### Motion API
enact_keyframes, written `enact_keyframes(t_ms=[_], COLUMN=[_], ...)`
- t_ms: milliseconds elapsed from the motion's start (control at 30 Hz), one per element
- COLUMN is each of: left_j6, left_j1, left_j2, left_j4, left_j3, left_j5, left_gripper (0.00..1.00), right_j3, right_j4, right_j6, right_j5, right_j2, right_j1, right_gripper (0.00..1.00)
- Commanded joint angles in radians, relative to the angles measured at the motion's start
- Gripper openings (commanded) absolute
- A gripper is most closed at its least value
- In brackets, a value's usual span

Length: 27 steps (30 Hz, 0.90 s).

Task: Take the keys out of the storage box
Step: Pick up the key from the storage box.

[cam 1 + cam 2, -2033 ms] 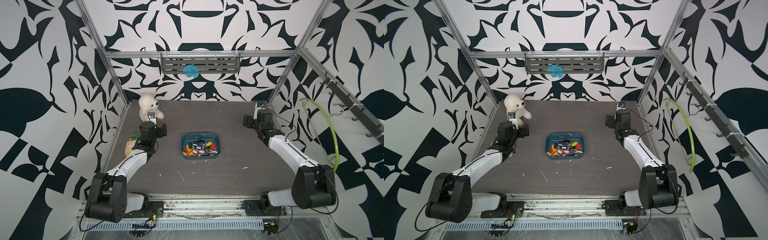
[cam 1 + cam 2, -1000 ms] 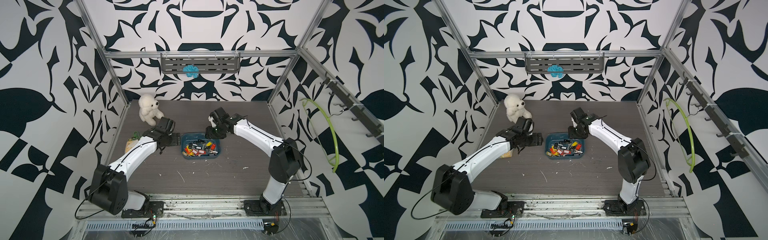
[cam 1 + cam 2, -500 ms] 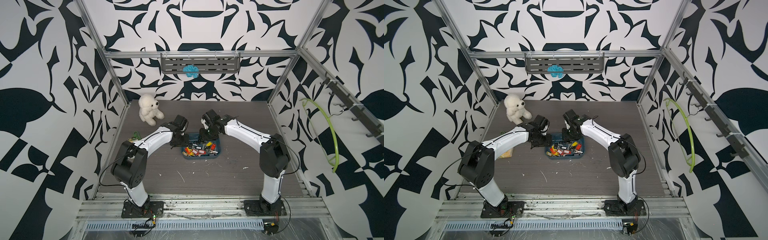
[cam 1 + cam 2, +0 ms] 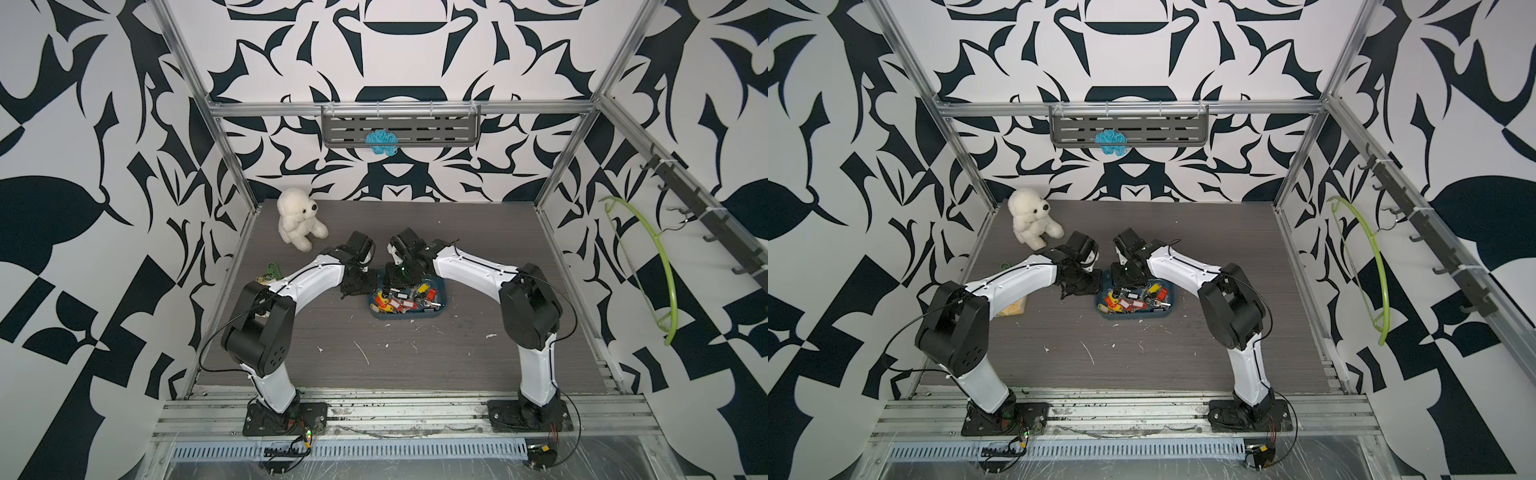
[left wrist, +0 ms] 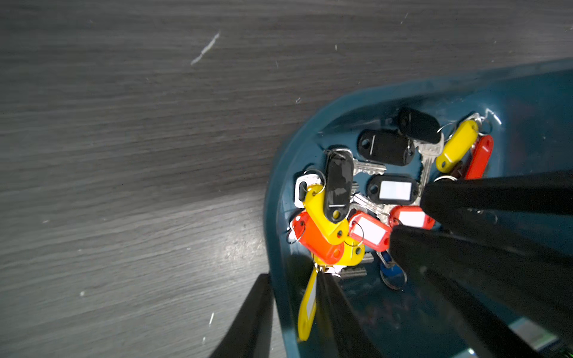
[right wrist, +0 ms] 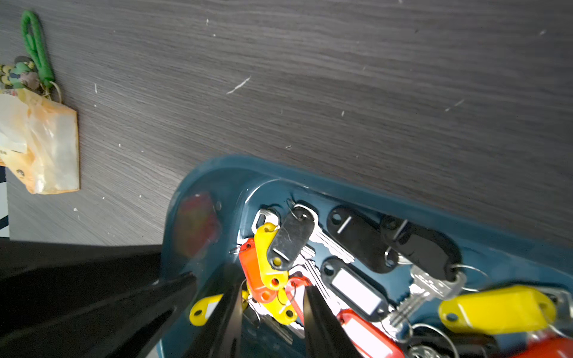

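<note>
Starting from the front rail, two white-and-black arms rise from their bases and bend inward over the dark grey wood-grain desk (image 4: pixel 374 365), which is flecked with small white scraps (image 4: pixel 360 353).

Past that bare stretch, near the middle of the desk, sits the shallow teal-blue plastic storage box (image 4: pixel 407 317) (image 4: pixel 1133 317). Its long axis runs side to side, parallel to the front rail. The silver keys (image 4: pixel 397 302) (image 4: pixel 1129 302) with red, yellow and black oblong plastic tags lie heaped inside it, their tags pointing every way.

The left gripper (image 4: pixel 353 286) (image 5: pixel 294 279) is at the box's left end, jaws narrowly apart astride the end wall. One finger (image 5: pixel 248 325) is outside and the other (image 5: pixel 338 316) inside, with a yellow tag lying lengthwise beside it. Whether they press the wall cannot be told.

The right gripper (image 4: pixel 392 284) (image 6: pixel 273 286) reaches down into the box's far left part. Its jaws are a narrow way apart over the heap, with a red and a yellow tag in the gap; no grip on either shows.

By the desk's left edge lies a yellowish clear-plastic packet (image 4: pixel 1013 307), with a green-looped bead charm (image 4: pixel 272 268) just beyond it. Farther back, a white plush bear (image 4: pixel 299 218) sits upright near the far left corner. On the back wall, a grey slotted metal shelf (image 4: pixel 436 129) carries a light-blue crocheted piece (image 4: pixel 380 143).
</note>
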Motion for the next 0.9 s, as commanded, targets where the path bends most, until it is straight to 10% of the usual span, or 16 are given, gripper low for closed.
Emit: enact_keyframes(t_ms=[0, 867], left_j6=[0.006, 0.008], left_j1=[-0.003, -0.003], left_j2=[-0.024, -0.025], left_j4=[0.023, 0.056], left_j3=[-0.021, -0.051], left_j5=[0.023, 0.036], left_gripper=[0.29, 0.28], right_j3=[-0.005, 0.050], right_j4=[0.026, 0.000], right_j6=[0.012, -0.071], right_j5=[0.027, 0.218], right_j2=[-0.011, 0.076], right_j1=[0.023, 0.073], right_gripper=[0.38, 0.37])
